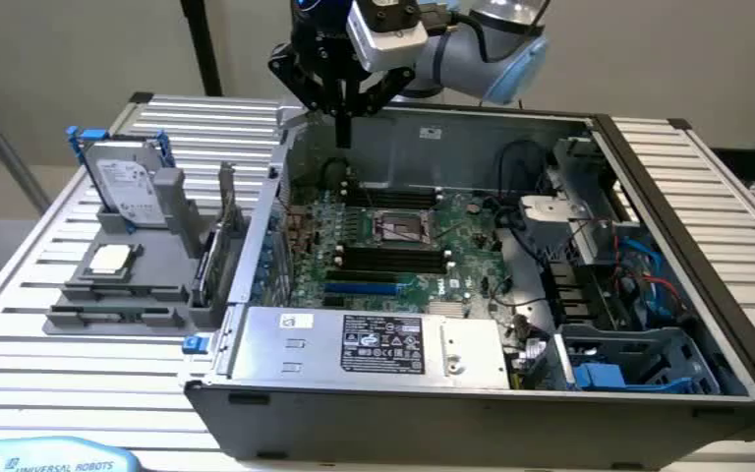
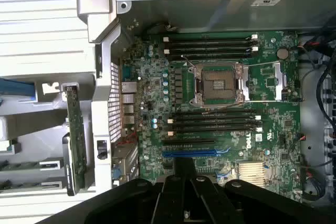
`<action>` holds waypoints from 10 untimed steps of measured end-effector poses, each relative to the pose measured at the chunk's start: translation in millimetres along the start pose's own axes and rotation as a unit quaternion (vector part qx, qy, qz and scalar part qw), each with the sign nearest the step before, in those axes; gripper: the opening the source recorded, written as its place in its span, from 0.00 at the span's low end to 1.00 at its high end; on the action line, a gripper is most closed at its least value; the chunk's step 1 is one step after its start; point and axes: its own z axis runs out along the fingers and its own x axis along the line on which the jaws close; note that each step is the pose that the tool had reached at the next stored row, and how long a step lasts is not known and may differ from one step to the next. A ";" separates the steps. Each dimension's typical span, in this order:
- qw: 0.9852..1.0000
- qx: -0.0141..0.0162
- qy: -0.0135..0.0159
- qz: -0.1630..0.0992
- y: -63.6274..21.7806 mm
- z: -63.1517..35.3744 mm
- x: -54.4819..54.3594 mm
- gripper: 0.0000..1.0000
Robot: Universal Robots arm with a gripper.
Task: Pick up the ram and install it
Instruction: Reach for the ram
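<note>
Overhead, tool point(image 1: 345, 136) clenched, empty, over "DELL"-marked motherboard point(image 2: 273, 129); ram point(image 1: 113, 314) in grey holder point(image 1: 76, 325) alongside.

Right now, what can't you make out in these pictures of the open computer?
Exterior view: the thin green ram stick lies sunk in the grey holder, its chips too small to see.
Wrist view: the black gripper covers part of the green motherboard.
Exterior view: label print on the silver power box is too small to read.
</note>
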 end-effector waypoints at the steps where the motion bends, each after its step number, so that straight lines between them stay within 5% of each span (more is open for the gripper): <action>1: 1.000 0.000 0.000 0.000 0.0 0.0 0.0 0.11; 10: 1.000 0.000 0.000 0.000 0.0 0.0 0.0 0.11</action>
